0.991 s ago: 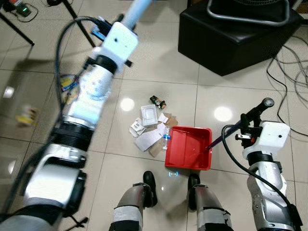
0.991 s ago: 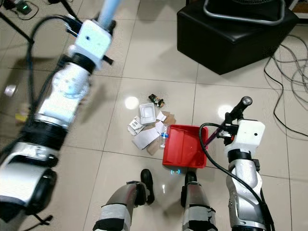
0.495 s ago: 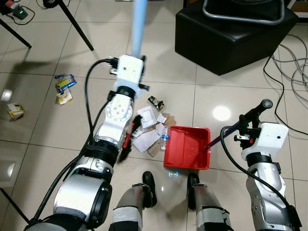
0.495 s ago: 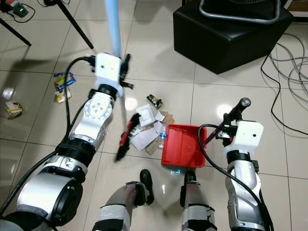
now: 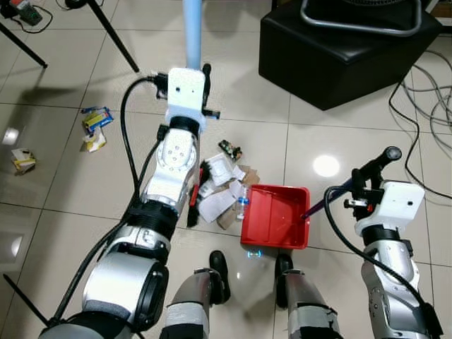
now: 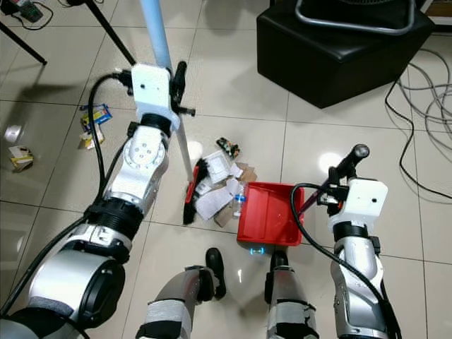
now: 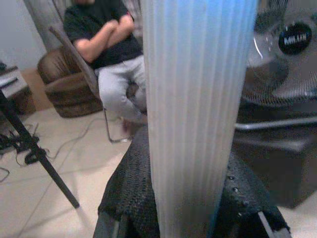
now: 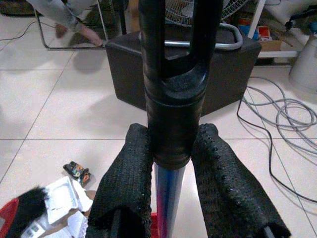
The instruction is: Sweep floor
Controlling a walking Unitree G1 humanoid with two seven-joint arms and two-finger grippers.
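Roughly halfway, I judge: from the left eye view, a heap of white paper scraps and small litter [image 5: 220, 185] lies gathered just beside the open mouth of the red plastic dustpan [image 5: 276, 217], whose tray looks bare, while a few stray wrappers [image 5: 94, 128] lie well apart on the pale tiled floor [image 5: 63, 183]. The pile must go into the pan and the strays be fetched. The left gripper [image 5: 194, 78] is clamped on the pale blue broom handle [image 5: 192, 32], which runs steeply down toward the robot to a red and black brush head [image 5: 195, 198] touching the heap's far side from the pan.

Seen from the right eye, the right gripper [image 6: 339, 185] grasps the dustpan's dark handle [image 6: 347, 161], slanting up and away from the pan.

At the left wrist, black fingers [image 7: 126, 191] hug the ribbed handle; a seated person [image 7: 106, 59] is behind.

At the right wrist, both pads [image 8: 126, 183] squeeze the black grip [image 8: 171, 109].
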